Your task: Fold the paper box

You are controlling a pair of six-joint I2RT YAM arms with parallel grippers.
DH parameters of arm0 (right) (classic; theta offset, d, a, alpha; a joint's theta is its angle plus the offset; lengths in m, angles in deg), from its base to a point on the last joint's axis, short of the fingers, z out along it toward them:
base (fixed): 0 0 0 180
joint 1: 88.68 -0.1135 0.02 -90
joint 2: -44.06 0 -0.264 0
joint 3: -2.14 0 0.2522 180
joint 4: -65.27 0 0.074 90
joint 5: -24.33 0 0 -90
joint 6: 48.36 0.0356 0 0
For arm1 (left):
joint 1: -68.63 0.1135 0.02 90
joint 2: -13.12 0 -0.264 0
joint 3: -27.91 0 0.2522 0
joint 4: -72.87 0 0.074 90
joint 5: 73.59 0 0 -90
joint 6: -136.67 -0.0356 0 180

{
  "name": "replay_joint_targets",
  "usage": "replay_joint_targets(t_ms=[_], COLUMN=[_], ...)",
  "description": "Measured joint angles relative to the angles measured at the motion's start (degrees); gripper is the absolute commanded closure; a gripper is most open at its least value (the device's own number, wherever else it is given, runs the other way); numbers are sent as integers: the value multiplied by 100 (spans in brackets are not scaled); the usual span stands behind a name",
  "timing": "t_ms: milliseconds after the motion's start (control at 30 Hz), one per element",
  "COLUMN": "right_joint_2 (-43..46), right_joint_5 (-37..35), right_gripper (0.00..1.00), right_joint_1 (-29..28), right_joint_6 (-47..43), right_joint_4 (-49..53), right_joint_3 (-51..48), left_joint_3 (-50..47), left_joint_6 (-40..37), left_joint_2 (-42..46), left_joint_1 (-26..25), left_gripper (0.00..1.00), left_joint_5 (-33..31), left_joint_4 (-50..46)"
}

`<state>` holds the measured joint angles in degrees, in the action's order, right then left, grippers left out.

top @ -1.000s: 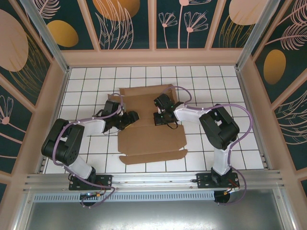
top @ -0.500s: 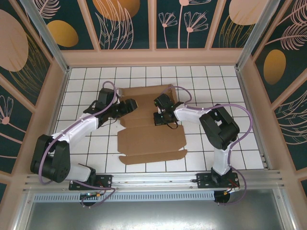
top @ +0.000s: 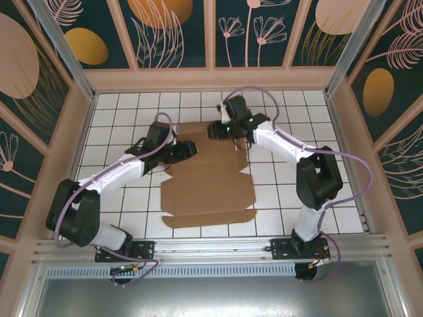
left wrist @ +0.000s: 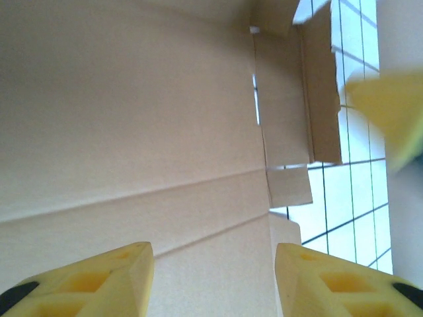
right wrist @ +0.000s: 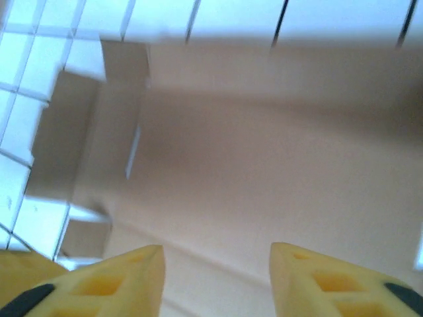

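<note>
Currently one paper box (top: 208, 188); left claw (top: 188, 149), right claw (top: 215, 130) both spread apart above its far half

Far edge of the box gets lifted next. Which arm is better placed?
Probably right: the right end effector hangs open at the far edge of the box; the left end effector is open too, but farther in, toward the left side.

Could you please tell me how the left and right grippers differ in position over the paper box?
The left gripper hovers over the left-middle panels of the paper box, while the right gripper sits farther back, by its far edge. The left gripper points rightward; the right gripper points leftward. Both have jaws open and empty.
</note>
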<state>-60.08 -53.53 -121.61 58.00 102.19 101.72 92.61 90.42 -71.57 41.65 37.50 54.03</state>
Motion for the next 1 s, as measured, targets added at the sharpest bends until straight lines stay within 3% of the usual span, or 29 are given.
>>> replay_joint_targets(t_ms=[167, 400, 533, 733, 1000], right_joint_2=[-271, -1941, -2715, -2997, -2997], right_joint_5=[175, 455, 802, 1049, 402], right_gripper=[37, 44, 49, 65, 64], right_joint_1=[625, 1084, 1019, 704, 446], right_joint_6=[-619, -1060, -1121, -1353, -1609], right_joint_4=[-118, -76, 42, 413, 621], right_joint_3=[623, 2031, 2413, 2555, 2533], left_joint_3=[-306, -402, -151, 131, 667], left_joint_6=[122, 286, 223, -9, -326], left_joint_2=[-511, -1215, -1508, -1698, -1985], left_joint_1=[-59, -50, -31, 201, 551], left_gripper=[56, 57, 58, 58, 57], left_joint_5=[35, 76, 81, 4, -105], left_joint_4=[201, 361, 302, 131, -297])
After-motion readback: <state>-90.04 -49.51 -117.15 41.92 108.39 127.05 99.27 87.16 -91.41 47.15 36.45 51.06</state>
